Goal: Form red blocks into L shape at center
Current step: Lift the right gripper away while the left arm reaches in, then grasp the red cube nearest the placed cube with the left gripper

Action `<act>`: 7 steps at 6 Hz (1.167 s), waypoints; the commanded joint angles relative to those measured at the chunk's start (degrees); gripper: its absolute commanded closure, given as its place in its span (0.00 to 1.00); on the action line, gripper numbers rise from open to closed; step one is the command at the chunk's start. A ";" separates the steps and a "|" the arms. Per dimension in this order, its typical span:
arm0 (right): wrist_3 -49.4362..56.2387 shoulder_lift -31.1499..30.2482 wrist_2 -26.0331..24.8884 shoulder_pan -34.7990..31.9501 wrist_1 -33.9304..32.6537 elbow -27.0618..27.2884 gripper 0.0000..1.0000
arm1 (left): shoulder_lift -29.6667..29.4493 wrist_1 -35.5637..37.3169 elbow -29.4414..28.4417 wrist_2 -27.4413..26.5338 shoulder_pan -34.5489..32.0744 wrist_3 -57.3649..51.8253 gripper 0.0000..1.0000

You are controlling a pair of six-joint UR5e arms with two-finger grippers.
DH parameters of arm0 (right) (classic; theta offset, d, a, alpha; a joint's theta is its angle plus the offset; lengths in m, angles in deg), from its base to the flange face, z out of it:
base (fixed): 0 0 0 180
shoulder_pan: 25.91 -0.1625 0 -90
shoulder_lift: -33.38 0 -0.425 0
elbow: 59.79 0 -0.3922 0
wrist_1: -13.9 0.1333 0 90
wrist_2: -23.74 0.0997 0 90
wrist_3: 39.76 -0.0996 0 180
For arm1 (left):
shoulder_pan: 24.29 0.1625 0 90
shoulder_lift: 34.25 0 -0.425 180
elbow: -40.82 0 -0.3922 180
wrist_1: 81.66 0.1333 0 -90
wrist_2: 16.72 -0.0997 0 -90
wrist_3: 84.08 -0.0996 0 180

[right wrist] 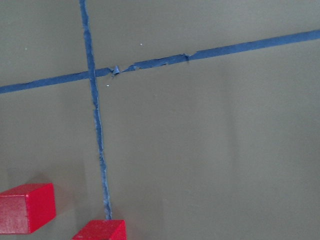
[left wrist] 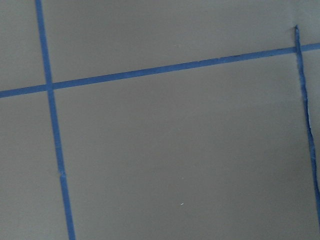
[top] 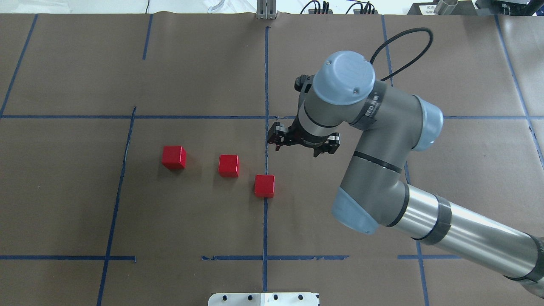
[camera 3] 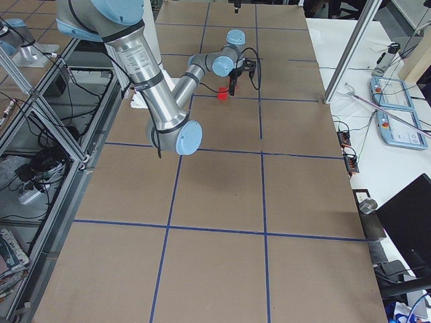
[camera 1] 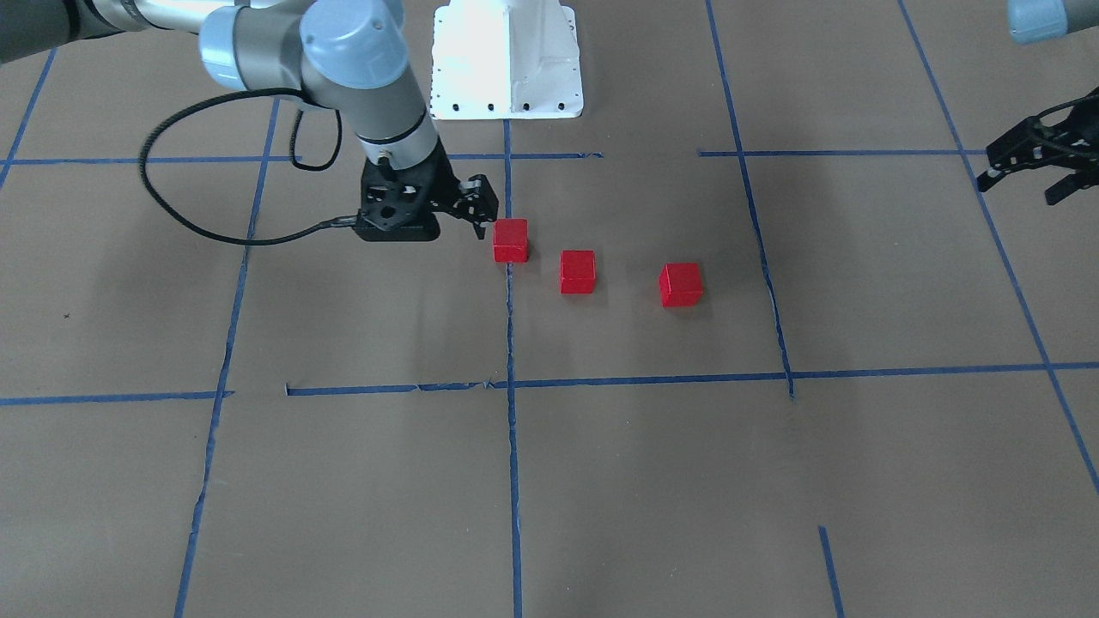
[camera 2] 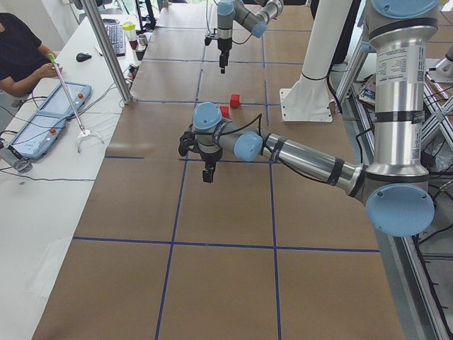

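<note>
Three red blocks lie in a loose slanted row near the table's centre: one on the centre tape line [camera 1: 510, 240] [top: 264, 185], one in the middle [camera 1: 578, 272] [top: 228, 165], and one farthest toward the left arm's side [camera 1: 681, 285] [top: 174, 157]. None of them touch. My right gripper [camera 1: 482, 225] [top: 277, 142] hangs just beside the centre-line block, holds nothing and is open. Two blocks show at the bottom left of the right wrist view [right wrist: 25, 207] [right wrist: 100, 230]. My left gripper [camera 1: 996, 176] is far off at the table's side, partly cut off, but it is open.
The white robot base [camera 1: 506, 60] stands at the table's edge behind the blocks. Blue tape lines [top: 265, 127] divide the brown table cover into squares. The right arm's black cable [camera 1: 172, 197] loops above the table. An operator sits at a side desk [camera 2: 21, 49].
</note>
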State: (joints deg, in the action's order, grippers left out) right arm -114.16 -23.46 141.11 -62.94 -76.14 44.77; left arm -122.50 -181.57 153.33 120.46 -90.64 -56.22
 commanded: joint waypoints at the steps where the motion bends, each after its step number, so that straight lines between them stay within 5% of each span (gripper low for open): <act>1: 1.89 -4.40 5.99 -4.78 -0.05 1.87 0.00 | -10.39 -4.77 -0.71 -0.77 11.28 16.46 0.00; 3: 5.67 -9.33 8.05 -8.05 0.48 4.32 0.00 | -21.05 -4.50 -3.86 -12.83 22.78 28.35 0.00; 7: 5.68 -14.35 7.97 -10.26 0.65 6.98 0.00 | -35.39 -1.71 -16.34 -23.50 33.12 35.06 0.00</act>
State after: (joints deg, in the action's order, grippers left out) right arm -108.50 -37.28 149.12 -73.28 -75.61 51.73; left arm -155.36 -184.63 138.96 100.17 -59.54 -22.15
